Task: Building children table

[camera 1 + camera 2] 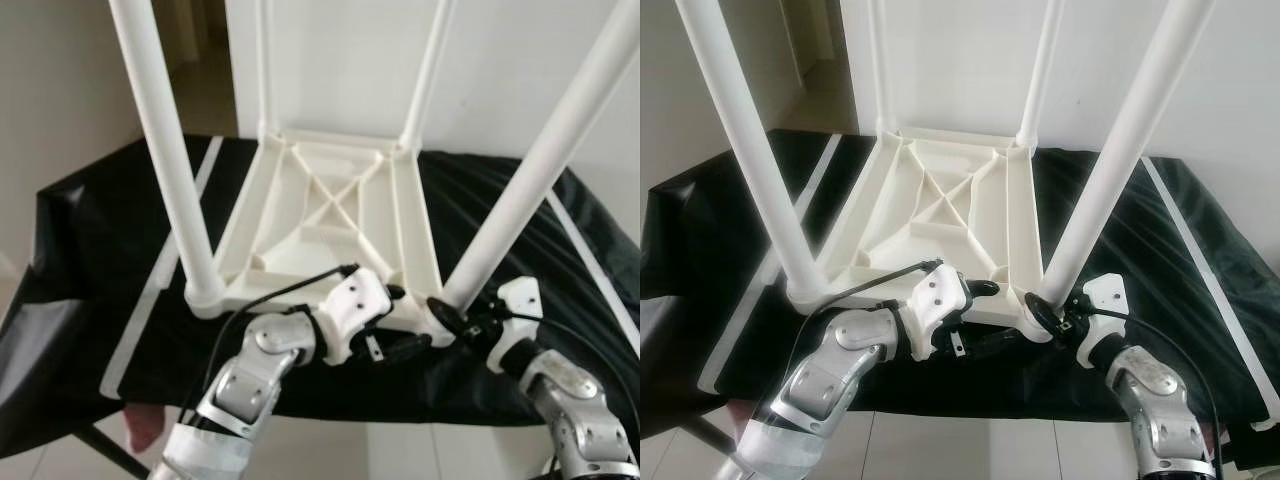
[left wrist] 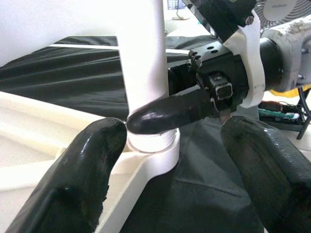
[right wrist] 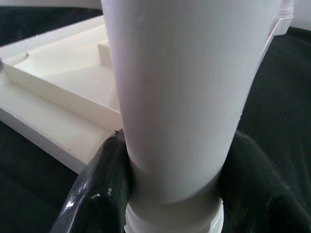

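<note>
A white children's table (image 1: 330, 215) lies upside down on a black-covered surface, its four legs pointing up. My right gripper (image 1: 450, 315) is shut on the base of the near right leg (image 1: 540, 160), just above its threaded socket; the right wrist view shows both black fingers (image 3: 104, 170) pressed against that leg (image 3: 180, 87). My left gripper (image 1: 410, 320) sits at the same corner from the left and stands open. Its fingers (image 2: 97, 145) are spread wide, with the leg base (image 2: 146, 87) and one right finger (image 2: 170, 114) between them, untouched.
The near left leg (image 1: 165, 150) rises at the table's other front corner. The black cover (image 1: 90, 250) has white strips (image 1: 160, 270) and drapes over the front edge. A white wall (image 1: 350, 60) stands behind, and a doorway (image 1: 200, 60) opens at the back left.
</note>
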Tool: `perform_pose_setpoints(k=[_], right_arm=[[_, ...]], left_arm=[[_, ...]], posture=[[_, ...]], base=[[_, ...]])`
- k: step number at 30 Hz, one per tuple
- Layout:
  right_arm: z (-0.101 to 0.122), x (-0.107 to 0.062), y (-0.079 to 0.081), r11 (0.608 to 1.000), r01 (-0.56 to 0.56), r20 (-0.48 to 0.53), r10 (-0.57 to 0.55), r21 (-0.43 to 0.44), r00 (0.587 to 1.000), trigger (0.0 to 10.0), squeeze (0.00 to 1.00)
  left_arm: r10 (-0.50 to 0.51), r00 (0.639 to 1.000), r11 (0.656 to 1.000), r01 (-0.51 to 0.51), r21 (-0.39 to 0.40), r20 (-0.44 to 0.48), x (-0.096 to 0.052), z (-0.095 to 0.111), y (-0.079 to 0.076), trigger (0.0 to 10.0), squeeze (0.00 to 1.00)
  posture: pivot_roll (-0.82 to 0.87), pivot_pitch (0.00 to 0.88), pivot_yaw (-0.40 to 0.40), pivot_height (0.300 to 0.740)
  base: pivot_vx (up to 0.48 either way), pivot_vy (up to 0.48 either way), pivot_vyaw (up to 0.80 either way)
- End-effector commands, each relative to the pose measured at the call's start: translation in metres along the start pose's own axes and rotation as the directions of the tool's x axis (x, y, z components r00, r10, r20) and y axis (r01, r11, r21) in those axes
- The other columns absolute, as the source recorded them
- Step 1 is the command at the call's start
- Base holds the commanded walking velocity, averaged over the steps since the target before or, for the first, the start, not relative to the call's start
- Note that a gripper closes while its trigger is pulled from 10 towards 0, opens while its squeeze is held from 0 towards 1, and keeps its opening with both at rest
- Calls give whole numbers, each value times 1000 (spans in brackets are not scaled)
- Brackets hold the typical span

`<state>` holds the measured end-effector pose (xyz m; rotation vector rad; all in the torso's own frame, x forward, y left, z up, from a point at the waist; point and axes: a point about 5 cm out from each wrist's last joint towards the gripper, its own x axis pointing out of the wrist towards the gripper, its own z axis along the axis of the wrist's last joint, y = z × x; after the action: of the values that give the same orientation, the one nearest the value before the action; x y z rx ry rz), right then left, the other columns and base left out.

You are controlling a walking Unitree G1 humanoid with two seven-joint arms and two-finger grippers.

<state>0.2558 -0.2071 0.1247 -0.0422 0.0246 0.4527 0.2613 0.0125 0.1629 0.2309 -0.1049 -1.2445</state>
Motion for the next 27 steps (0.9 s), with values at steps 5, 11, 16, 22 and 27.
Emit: perform_pose_setpoints(k=[5, 11, 16, 22, 27], right_arm=[[-3, 5, 10, 990, 139, 8, -139, 30, 990, 10000, 0], [2, 11, 17, 943, 312, 30, -318, 118, 948, 10000, 0], [-6, 14, 23, 780, 600, -56, -600, 177, 798, 10000, 0], [-10, 20, 37, 692, 692, -111, -686, 204, 719, 10000, 0], [1, 26, 43, 722, 649, -56, -657, 239, 752, 10000, 0]], left_arm=[[58, 998, 998, -58, -13, -5, 0, -2, 1, 10000, 0], [53, 999, 998, -53, -18, -3, 1, -1, 1, 10000, 0], [43, 999, 999, -43, -23, -7, 0, -2, 0, 10000, 0], [47, 999, 998, -47, -32, -4, 1, -1, 1, 10000, 0], [49, 999, 998, -49, -36, 1, 1, 0, 1, 10000, 0]], posture=[[-28, 0, -32, 740], [-30, 0, -28, 740], [-34, 0, -29, 740], [-25, 0, -28, 740], [-24, 0, -30, 740]], base=[[0, 0, 0], [0, 0, 0], [0, 0, 0], [0, 0, 0], [0, 0, 0]])
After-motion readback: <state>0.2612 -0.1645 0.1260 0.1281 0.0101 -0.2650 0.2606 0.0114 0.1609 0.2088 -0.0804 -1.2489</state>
